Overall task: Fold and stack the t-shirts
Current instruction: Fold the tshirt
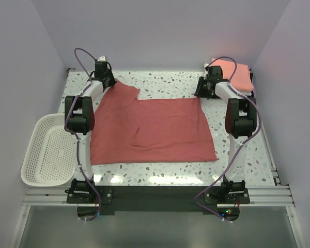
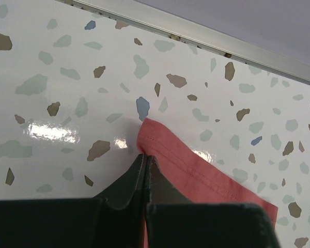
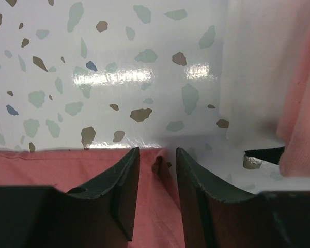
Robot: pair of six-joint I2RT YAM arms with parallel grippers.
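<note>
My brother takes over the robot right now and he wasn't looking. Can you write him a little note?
Left gripper: jaws shut on the far left corner of the red t-shirt.
Right gripper: jaws open, straddling a pucker at its far right corner, not pinching yet.
The red t-shirt lies flat on the table, partly folded.
A folded salmon-pink t-shirt sits at the table's far right corner, on white cloth.
Done: one corner gripped.
Left: grip the other corner, finish folding the red t-shirt, stack it on the pink one.
</note>
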